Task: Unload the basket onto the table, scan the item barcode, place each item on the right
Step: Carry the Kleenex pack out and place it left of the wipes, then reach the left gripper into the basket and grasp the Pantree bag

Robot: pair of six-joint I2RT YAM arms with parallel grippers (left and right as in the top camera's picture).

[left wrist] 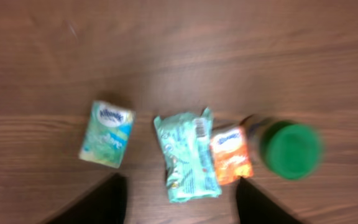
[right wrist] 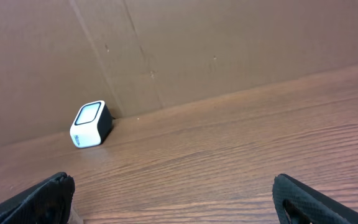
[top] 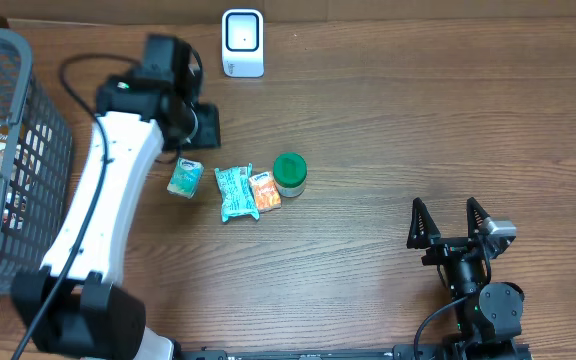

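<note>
**Coverage by view.** Only the overhead view shows the grey lattice basket (top: 30, 120) at the table's 9 o'clock, with wrapped goods inside. It also shows the white left arm (top: 108, 200) running from 7 o'clock up toward 11. Only the left wrist view gives print detail: a white, finely lined panel on the teal packet (left wrist: 186, 155) (barcode-like, though blurred). The right wrist and overhead views both show the brown cardboard wall (right wrist: 229, 43) behind the barcode scanner (right wrist: 91, 124).

**Item positions, left to right.** A row lies just left of the table's centre.
- The tissue pack (left wrist: 107, 134) stands apart from the rest.
- The teal packet comes next.
- The orange packet (left wrist: 230, 154) touches the teal packet's right edge.
- The green-lidded jar (left wrist: 289, 149) sits just beside the orange packet.

The scanner stands at 12 o'clock of this row, well apart, near the far edge.

**End effectors.**
- The left gripper (left wrist: 179, 180) hangs over the row with its fingers apart. It holds and touches nothing.
- The right gripper (top: 448, 222), at the table's 4 o'clock, has its fingers spread wide and empty.

**Materials and shapes.**
- The table (top: 418, 120) is brown wood grain.
- The tissue pack is a soft green-blue rectangle.
- The teal packet is crinkled film with crimped ends.
- The orange packet is small and glossy.
- The jar is round.
- The scanner is a white rounded block with a pale face.
</note>
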